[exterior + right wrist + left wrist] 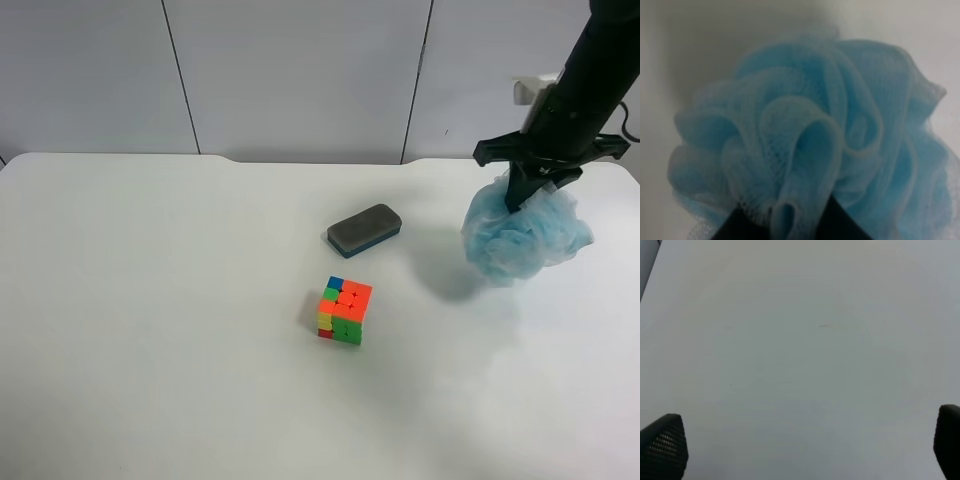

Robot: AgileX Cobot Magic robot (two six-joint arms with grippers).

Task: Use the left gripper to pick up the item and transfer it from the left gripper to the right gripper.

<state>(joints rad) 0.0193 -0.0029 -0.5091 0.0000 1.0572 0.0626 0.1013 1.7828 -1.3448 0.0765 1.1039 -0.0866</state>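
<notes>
- The left gripper point(805, 442) shows only in its own wrist view: two dark fingertips point(662, 446) stand wide apart at the edges of the picture, with nothing between them, over bare white table point(150, 350).
- In the exterior high view, the grey-and-blue eraser block point(365, 230) lies flat near the middle of the table, its long side running aslant.
- Near it, towards the camera and apart from it, sits the multicoloured puzzle cube point(344, 311), turned a little on its base.
- Well apart from both, at that view's right, is the item point(525, 235), the light-blue mesh pouf. It is a ruffled ball, slightly wider than tall, with no clear long axis. Its tail cannot be made out, so which way it points cannot be told.
- The right gripper point(520, 195) comes down from above on a slanting black arm. Its fingers are sunk into the top of the pouf and closed on it, and the right wrist view is filled with blue ruffles.
- The pouf's shadow falls on the table on the eraser's side.
</notes>
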